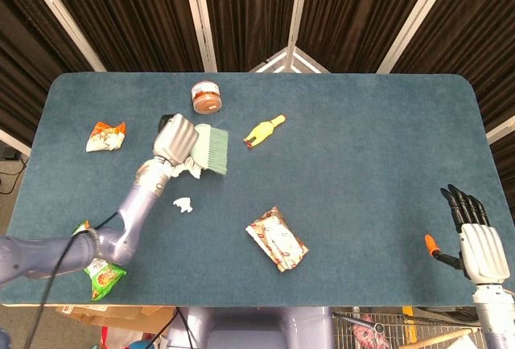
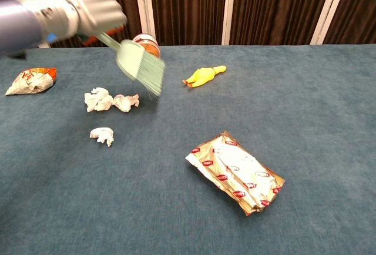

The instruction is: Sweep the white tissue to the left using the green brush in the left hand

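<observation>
Tissue lies in crumpled bits on the bench — left hand grips the brush above, right of it; right hand holds nothing, fingers straight.

Left hand: silver-grey metal shell with a blocky, ridged back. Left forearm: smooth lavender-blue casing, a pale grey wrist cuff, and a thin black cable along the lower arm. Right hand: ribbed silver-white back plate, black fingers, an orange-tipped part at its side.
</observation>
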### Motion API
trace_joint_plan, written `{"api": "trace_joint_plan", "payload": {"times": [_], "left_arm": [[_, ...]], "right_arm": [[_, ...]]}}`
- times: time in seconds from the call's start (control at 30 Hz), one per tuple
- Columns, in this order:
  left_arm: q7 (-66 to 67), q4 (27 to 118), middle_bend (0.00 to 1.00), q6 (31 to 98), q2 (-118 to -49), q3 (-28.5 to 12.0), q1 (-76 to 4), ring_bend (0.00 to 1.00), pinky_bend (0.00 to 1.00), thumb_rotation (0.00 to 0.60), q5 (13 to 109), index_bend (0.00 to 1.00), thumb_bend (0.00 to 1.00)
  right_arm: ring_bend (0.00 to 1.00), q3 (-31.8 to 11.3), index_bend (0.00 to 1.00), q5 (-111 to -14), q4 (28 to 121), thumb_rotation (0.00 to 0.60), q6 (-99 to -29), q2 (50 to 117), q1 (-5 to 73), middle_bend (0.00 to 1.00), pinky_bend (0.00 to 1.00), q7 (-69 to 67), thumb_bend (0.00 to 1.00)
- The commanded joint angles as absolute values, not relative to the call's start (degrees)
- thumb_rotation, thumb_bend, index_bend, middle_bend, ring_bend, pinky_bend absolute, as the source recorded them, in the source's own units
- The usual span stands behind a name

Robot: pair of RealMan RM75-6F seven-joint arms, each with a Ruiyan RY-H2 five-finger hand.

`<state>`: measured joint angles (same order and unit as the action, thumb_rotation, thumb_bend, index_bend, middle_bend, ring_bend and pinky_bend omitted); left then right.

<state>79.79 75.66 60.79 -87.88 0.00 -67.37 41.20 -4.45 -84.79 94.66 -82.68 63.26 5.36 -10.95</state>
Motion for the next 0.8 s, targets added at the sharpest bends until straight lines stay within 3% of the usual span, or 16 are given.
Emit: {"api": "trace_joint_plan", "payload": {"times": [0.03, 0.17, 0.8], "left_arm": [[79.75, 72.42, 1.0, 59.59, -91.83, 0.39, -67.2, 1.0, 1.0, 0.6, 40.92, 0.82, 0.8], [80.1, 70.86, 1.0, 58.55, -93.49, 2.86, -66.01, 1.0, 1.0, 0.6, 42.32, 0.82, 0.8], [74.74, 80.01, 1.0, 61.19, -75.2, 14.37, -56.31, 1.0, 1.0, 0.6, 52.1, 0.82, 0.79]], "right_arm": [[0.0, -4.46, 0.0, -84.78, 94.61, 0.6, -82.73, 63.2, 5.31, 0.0, 0.0, -11.13, 0.34], [0.0, -4.42, 0.0, -84.82, 94.53, 0.6, -82.95, 63.06, 5.15, 0.0, 0.0, -11.31, 0.34], [0.0, -4.31, 0.0, -85.46, 94.66, 0.6, -83.4, 63.74, 5.2, 0.0, 0.0, -9.3, 0.34]]}}
